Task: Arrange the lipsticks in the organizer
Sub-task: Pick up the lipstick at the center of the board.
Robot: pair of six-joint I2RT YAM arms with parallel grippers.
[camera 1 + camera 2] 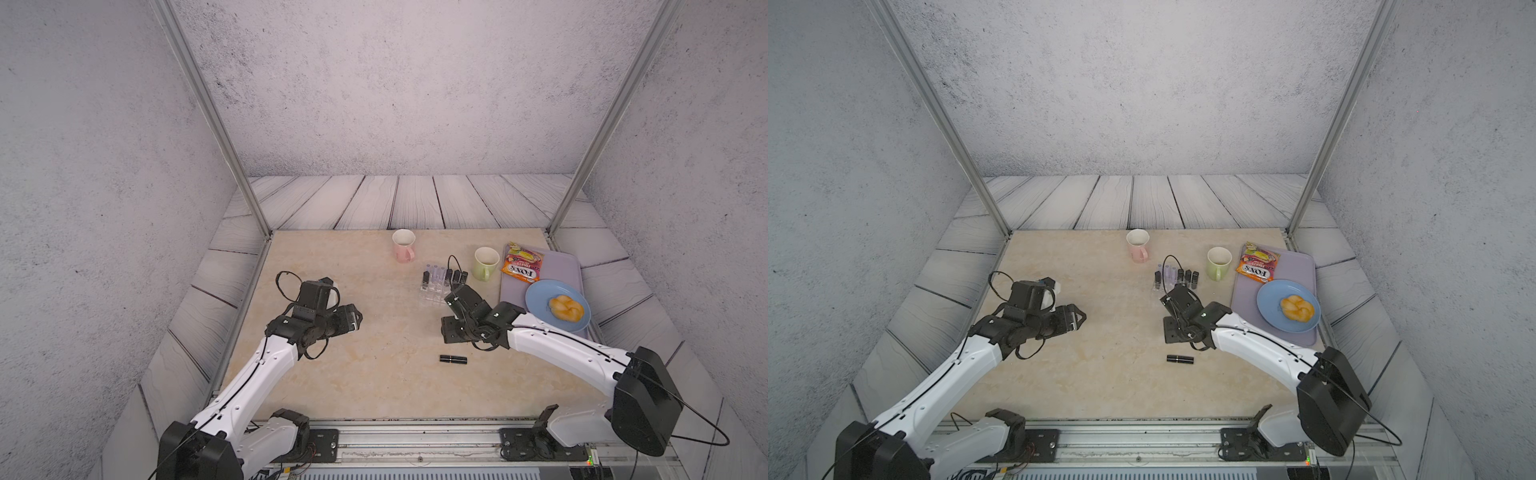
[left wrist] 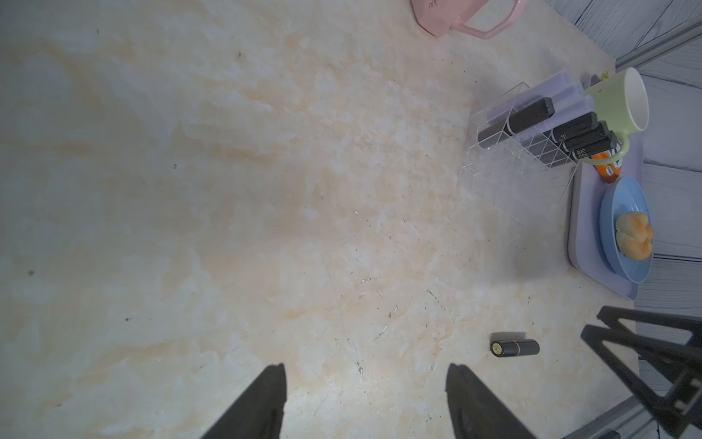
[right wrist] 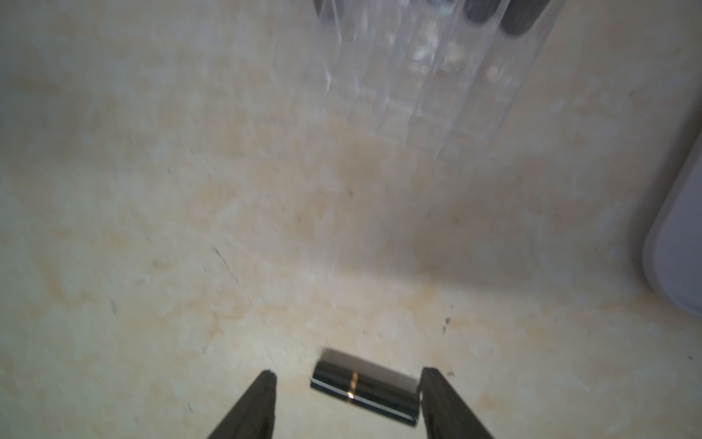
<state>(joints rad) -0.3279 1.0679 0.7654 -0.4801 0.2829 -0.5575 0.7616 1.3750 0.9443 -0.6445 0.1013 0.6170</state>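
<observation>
Our right gripper hangs with jaws spread, grasping nothing, near the organizer at its five o'clock. Our left gripper, likewise released and empty, sits well apart at nine o'clock. Seven lipsticks stand in the far cells, while one black lipstick lies on the table at six o'clock, so we judge one placement remains

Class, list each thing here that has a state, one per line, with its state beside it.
left gripper: open, empty
right gripper: open, gripping nothing
organizer: partly filled, near cells free
standing lipsticks: seven upright in its cells
loose black lipstick: lying flat on the table
pink mug: upright
green mug: upright
plate: holds a bun
</observation>
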